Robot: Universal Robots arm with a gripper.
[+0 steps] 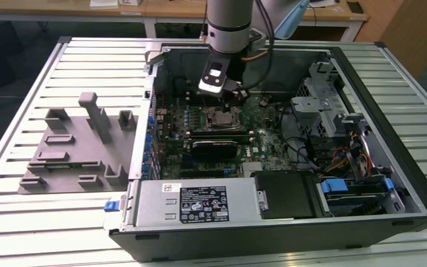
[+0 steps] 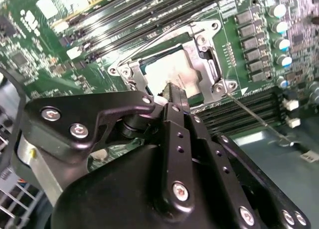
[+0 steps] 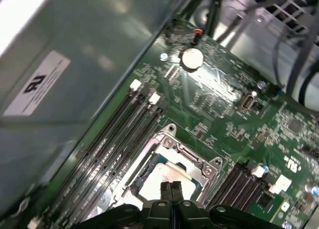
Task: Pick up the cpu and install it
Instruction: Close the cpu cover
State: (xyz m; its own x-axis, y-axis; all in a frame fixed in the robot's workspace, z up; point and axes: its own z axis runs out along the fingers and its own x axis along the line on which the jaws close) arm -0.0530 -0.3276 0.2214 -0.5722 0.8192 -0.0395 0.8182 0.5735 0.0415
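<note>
cpu (image 3: 158,183): lies flat in the socket with its shiny silver top up. A thin darker rim shows along the edges in both wrist views.
socket (image 2: 203,64): a metal frame with screws at its corners, set on the green motherboard (image 3: 224,109) in the far half of the open computer case (image 1: 406,167).
gripper (image 3: 171,187): hangs over the socket, its tip just above the cpu's top. In the second wrist view the tip looks to touch the metal, but I cannot tell for sure.
jaws: pressed together, with only a thin seam between the two black fingers (image 3: 166,190) and nothing pinched in them.
lever (image 2: 259,120): a thin metal rod running out from one socket corner across the board.
memory slots (image 3: 112,147): long dark rows just beside the socket, with white latches at their ends.
coin battery (image 3: 190,58): a round silver disc on the board, well apart from the socket.
power supply (image 1: 198,203): a grey box along the near side of the case.
fixture tray (image 1: 80,150): a grey moulded block on the slatted table (image 1: 20,211), at the exterior view's left of the case.
</note>
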